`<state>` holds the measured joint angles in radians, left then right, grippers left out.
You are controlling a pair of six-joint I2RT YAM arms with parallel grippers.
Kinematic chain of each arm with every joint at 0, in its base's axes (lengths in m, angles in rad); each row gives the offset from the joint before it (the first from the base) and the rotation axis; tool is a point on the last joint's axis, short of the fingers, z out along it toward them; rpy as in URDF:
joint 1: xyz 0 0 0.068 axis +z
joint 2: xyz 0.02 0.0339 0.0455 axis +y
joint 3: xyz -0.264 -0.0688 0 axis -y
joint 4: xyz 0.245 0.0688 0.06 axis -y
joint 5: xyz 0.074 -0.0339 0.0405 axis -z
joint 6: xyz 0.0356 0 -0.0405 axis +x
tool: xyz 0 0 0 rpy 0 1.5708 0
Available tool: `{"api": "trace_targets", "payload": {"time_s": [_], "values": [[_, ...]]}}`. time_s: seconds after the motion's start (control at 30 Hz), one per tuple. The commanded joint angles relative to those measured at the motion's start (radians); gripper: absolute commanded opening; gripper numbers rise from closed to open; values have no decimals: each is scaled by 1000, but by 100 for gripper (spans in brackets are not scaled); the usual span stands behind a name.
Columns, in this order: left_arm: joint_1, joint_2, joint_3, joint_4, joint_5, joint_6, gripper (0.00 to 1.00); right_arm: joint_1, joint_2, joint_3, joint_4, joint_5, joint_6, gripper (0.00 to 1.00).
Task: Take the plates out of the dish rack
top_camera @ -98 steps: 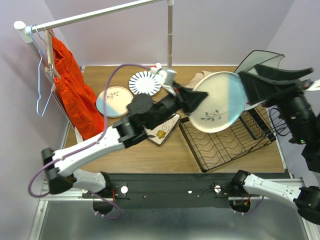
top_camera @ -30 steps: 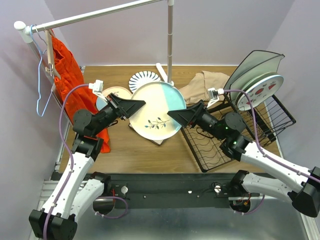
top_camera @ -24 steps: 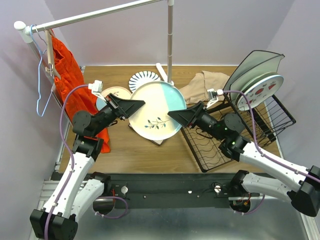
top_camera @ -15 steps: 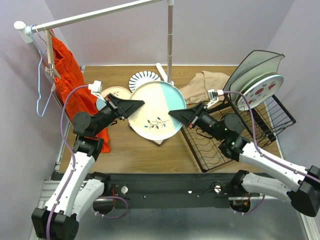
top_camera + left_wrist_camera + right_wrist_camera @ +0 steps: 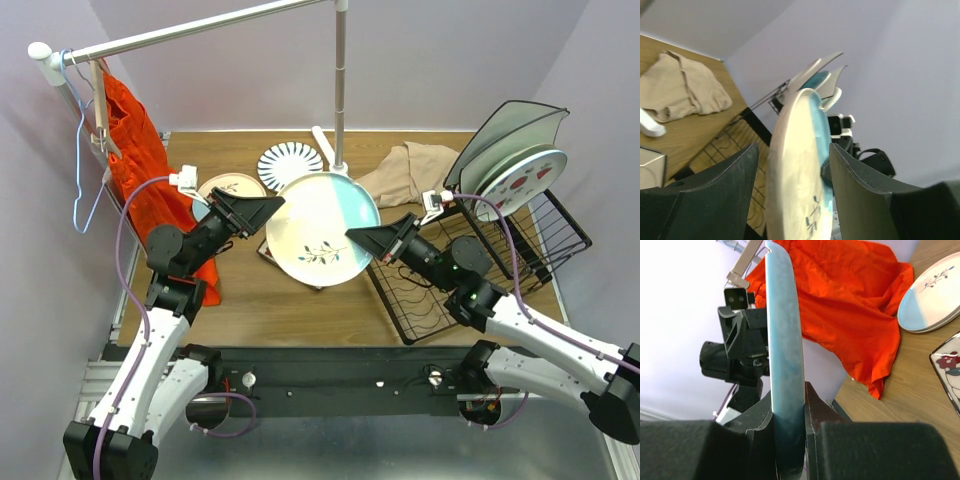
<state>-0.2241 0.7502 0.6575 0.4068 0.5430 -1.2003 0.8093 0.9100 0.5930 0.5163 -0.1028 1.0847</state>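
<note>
A round cream-and-blue plate (image 5: pixel 322 230) hangs tilted above the table between both arms. My right gripper (image 5: pixel 356 237) is shut on its right rim; in the right wrist view the blue rim (image 5: pixel 784 340) is pinched between both fingers (image 5: pixel 816 415). My left gripper (image 5: pixel 266 210) is open at the plate's left edge. The left wrist view shows the plate (image 5: pixel 800 165) between the spread fingers (image 5: pixel 860 200) with gaps on both sides. A red-spotted plate (image 5: pixel 520 180) and a grey-green one (image 5: pixel 510 125) stand upright in the black dish rack (image 5: pixel 440 300).
On the table lie a striped plate (image 5: pixel 290 165), a pink-and-blue plate (image 5: pixel 228 188) and a square floral plate (image 5: pixel 272 258) partly under the held one. A beige cloth (image 5: pixel 405 170) lies by the rack. An orange garment (image 5: pixel 140 170) hangs from the white rail (image 5: pixel 340 80).
My left gripper has opened and let go of the plate. The right gripper closed on its rim, and the plate has shifted slightly right and toward me.
</note>
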Motion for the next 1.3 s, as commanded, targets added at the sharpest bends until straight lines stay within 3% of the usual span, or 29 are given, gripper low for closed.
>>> {"api": "trace_targets", "payload": {"time_s": [0.0, 0.27, 0.53, 0.73, 0.93, 1.27], "values": [[6, -34, 50, -187, -129, 160, 67, -7, -49, 19, 113, 95, 47, 1], [6, -22, 256, -468, -391, 450, 68, -7, 26, 74, 54, 97, 14, 1], [6, -55, 375, -571, -440, 703, 68, -7, 168, 181, 24, 123, -54, 1], [6, -114, 413, -592, -407, 847, 67, -7, 440, 341, 21, 77, -85, 1], [6, -173, 404, -626, -341, 1024, 68, -7, 743, 617, 22, 15, -124, 1], [-30, -360, 252, -537, -376, 1050, 68, -5, 1156, 978, 21, -24, -114, 1]]}}
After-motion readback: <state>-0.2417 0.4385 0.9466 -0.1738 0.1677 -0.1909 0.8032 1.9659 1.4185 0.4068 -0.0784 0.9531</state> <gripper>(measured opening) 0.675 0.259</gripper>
